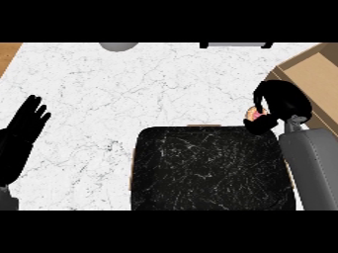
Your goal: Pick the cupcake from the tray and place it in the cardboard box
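Right hand curls round cupcake, beside cardboard box.

left hand: fingers straight (resting) | right hand: curled, grasping

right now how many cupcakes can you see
1. The cupcake is in the right hand, which curls round it between the black tray and the cardboard box. The hand hides most of it; no others show.

Single head view looks steeply down onto the white marble counter top; both forearms enter from the lower edge.
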Available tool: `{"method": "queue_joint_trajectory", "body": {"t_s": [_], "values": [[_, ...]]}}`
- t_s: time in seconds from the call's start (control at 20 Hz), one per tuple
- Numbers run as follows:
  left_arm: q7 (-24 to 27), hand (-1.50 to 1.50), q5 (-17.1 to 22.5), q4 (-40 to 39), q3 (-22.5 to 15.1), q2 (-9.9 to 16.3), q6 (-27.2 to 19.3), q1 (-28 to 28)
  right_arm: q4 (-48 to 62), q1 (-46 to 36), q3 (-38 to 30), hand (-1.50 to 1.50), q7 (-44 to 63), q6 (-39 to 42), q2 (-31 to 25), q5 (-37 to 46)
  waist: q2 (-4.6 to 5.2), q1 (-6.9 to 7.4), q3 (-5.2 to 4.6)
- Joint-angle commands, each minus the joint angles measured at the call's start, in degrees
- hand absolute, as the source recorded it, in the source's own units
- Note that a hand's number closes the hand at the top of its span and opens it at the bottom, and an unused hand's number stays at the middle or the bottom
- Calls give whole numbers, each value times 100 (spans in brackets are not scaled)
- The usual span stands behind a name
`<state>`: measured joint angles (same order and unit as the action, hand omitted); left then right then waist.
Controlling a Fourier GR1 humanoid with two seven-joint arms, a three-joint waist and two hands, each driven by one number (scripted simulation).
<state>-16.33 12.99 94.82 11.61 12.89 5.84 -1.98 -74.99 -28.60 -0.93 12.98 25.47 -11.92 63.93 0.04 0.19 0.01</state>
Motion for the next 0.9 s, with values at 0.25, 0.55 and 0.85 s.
{"method": "queue_joint_trajectory", "body": {"t_s": [0.25, 0.55, 0.85], "values": [[-124, 0, -202, 126, -110, -242, -306, 82, -2162, -405, -129, 150, 769, 365, 50, -81, -50, -94, -5], [-287, 0, 78, 348, 116, 65, -19, 70, -3040, -709, -730, 150, 1492, 438, -155, -10, -40, -53, -2], [-37, 0, -153, 49, -108, -152, -33, 40, -2850, -1102, -1526, 150, 1654, 500, -757, -132, -13, -39, -2]]}}
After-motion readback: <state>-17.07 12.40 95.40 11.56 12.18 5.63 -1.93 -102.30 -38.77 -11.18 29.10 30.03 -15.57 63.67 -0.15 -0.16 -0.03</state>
